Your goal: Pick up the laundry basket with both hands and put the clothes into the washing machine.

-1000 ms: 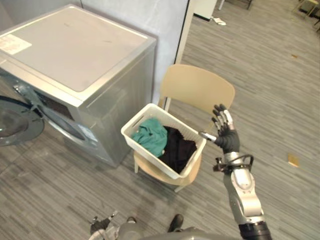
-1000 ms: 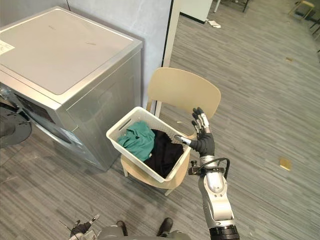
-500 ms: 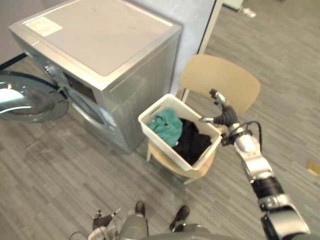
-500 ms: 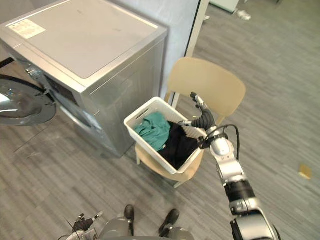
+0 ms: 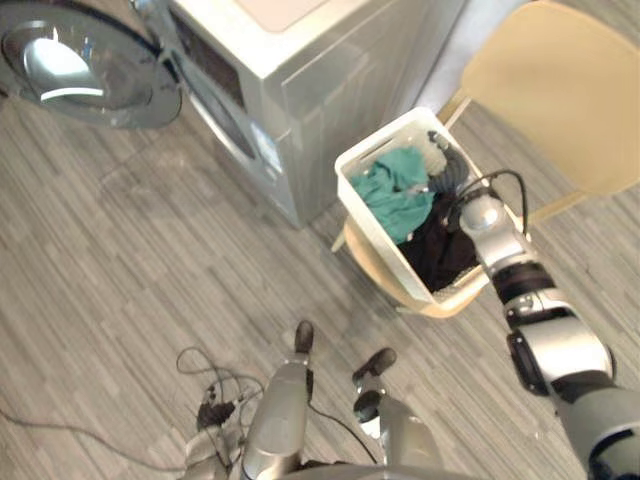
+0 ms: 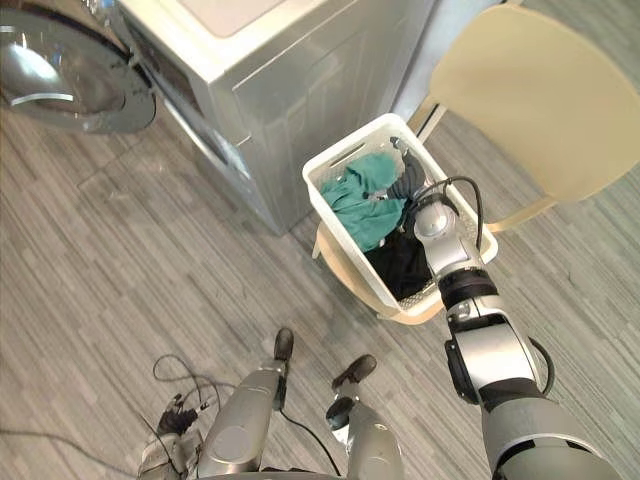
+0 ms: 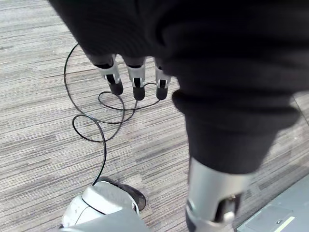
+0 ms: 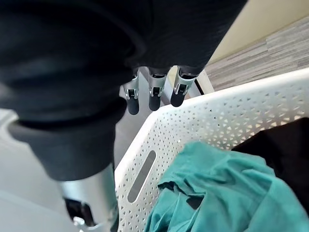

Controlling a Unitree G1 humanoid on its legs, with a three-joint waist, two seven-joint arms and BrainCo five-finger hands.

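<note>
We see grey plank floor all round. The silver washing machine stands on the robot's left, and its round door is swung open toward the floor. The beige chair stands just beside the machine's corner. The white laundry basket sits on the chair seat, one short end close to the machine's side, and neither hand holds it. Inside, a teal garment is bunched at the end nearer the machine, and a black garment touches it at the other end. Both are in the basket, none in the machine.

The right hand hangs in the basket's opening, by the far long perforated wall. Its fingers are straight, side by side, clamped on nothing and clear of the rim.

The left hand hangs low over the floor, well apart from the basket. Its fingers are straight and relaxed, holding nothing.
</note>
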